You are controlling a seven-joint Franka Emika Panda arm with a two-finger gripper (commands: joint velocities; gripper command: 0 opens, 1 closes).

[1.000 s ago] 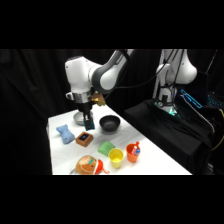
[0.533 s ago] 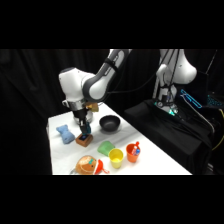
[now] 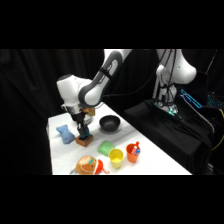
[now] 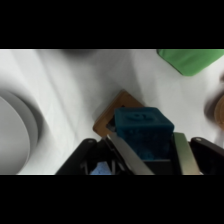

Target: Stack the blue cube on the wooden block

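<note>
A white robot arm reaches down from the upper right of the side view to the left part of a white table (image 3: pixel 150 150), its gripper (image 3: pixel 82 131) lowered over the wooden block (image 3: pixel 84 141); the wrist view shows the two fingers (image 4: pixel 182 159) closed against opposite faces of the blue cube (image 4: pixel 143 131), which they grip at lower centre of that frame; the cube sits directly above the orange-brown block (image 4: pixel 111 117), whose corner and edges show from under it towards the upper left, though whether cube and block touch cannot be told; in the side view the block lies just right of a pale-blue soft toy (image 3: pixel 65 133), with a black bowl (image 3: pixel 109 123) near it to the right; a flat-sided green object, a yellow cup (image 3: pixel 116 158) and an orange cup (image 3: pixel 132 152) stand towards the lower centre, beside a round orange toy (image 3: pixel 88 165) at the table's near edge.
</note>
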